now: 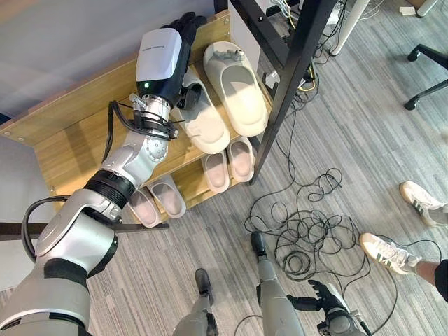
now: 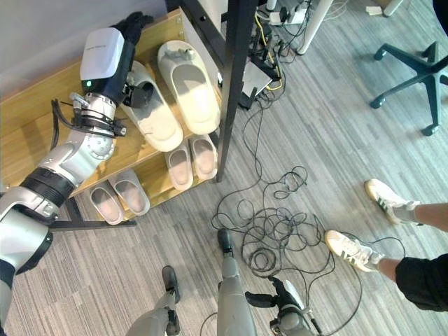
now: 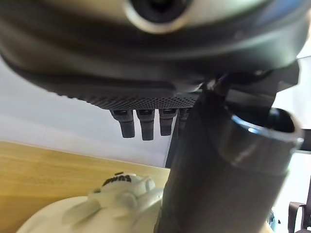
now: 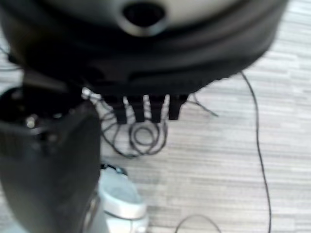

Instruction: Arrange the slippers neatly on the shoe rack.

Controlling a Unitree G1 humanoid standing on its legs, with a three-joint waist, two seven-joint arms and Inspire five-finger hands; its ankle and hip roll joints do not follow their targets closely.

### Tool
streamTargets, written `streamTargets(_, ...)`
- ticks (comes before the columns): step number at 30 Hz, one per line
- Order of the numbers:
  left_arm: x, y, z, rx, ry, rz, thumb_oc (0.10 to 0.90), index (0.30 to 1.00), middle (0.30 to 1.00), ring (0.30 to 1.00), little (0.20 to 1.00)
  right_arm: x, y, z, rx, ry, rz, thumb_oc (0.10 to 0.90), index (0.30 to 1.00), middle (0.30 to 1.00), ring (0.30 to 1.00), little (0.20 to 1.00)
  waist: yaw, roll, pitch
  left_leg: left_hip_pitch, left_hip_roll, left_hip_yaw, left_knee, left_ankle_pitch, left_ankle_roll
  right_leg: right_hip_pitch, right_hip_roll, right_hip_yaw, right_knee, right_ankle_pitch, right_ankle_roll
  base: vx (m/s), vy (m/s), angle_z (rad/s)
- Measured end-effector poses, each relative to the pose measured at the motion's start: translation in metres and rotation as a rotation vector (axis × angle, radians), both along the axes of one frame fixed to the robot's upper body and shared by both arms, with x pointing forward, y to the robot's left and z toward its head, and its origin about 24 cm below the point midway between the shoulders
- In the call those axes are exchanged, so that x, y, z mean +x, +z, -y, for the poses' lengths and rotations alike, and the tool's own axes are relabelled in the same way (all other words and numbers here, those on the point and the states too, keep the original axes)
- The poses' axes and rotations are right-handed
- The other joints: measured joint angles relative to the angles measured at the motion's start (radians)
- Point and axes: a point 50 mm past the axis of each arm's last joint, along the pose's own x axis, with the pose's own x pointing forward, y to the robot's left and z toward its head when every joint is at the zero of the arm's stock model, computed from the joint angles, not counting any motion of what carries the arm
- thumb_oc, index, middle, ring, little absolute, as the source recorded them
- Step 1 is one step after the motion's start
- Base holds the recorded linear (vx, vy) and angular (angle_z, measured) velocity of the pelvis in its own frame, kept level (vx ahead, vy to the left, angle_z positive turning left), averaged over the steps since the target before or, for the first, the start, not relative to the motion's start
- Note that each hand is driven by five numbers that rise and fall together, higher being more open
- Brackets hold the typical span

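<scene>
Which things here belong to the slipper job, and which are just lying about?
Job: cream slippers, pink slippers, grey slippers, shoe rack, left hand.
Lying about: floor cables, office chair, person's sneakers, black frame, right hand.

We seem to be in an office or lab: grey striped carpet point(image 1: 364, 119), a swivel chair base point(image 2: 413, 77), a power strip point(image 2: 297, 14) under a white desk leg point(image 1: 348, 24), loose cables point(image 1: 308, 231), a black metal frame point(image 1: 294, 77), and a person's sneakers point(image 1: 388, 253)
</scene>
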Motion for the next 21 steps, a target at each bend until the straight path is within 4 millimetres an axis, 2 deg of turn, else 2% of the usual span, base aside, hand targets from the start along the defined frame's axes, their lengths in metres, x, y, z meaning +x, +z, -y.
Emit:
streamTargets(4,-0.004,0.003,0.013,-0.126,-0.137,-0.093,0.8,0.9,0.9,0.9,0.9,0.0,0.0,0.001,-0.001,-0.004,-0.003,0.8,0.9,0.9,0.9,0.9,0.018,0.0,0.0,0.01,0.0,-0.001,0.0,0.0,0.0,0.01,0.0,-0.001,0.0,0.0,0.0,0.0,0.0,0.0)
streamTargets(10,-0.006,-0.005,0.026,-0.14,-0.246,-0.195,0.8,0.9,0.9,0.9,0.9,0.005,0.002,0.001,-0.005,-0.007,-0.001,0.8,0.9,0.9,0.9,0.9,0.024,0.0,0.0,0.02,-0.002,-0.002,0.0,0.002,-0.001,0.021,-0.003,-0.002,0.0,0.0,0.0,-0.01,0.0,0.0)
streamTargets(16,-0.008,-0.023,0.027,-0.152,-0.267,-0.263,0.8,0.9,0.9,0.9,0.9,0.004,0.001,0.001,-0.008,-0.01,-0.008,0.8,0.9,0.9,0.9,0.9,0.024,0.0,0.0,0.02,-0.002,-0.002,0.0,0.003,-0.001,0.021,-0.002,-0.001,0.0,0.004,-0.002,0.0,0.0,0.0)
streamTargets(21,-0.008,-0.022,0.026,-0.146,-0.264,-0.258,0.8,0.9,0.9,0.9,0.9,0.004,0.001,0.002,-0.005,-0.014,-0.013,0.8,0.9,0.9,0.9,0.9,0.03,0.001,0.0,0.036,-0.001,-0.002,0.0,0.003,-0.002,0.036,-0.002,-0.001,0.0,0.005,-0.003,0.0,0.0,0.0)
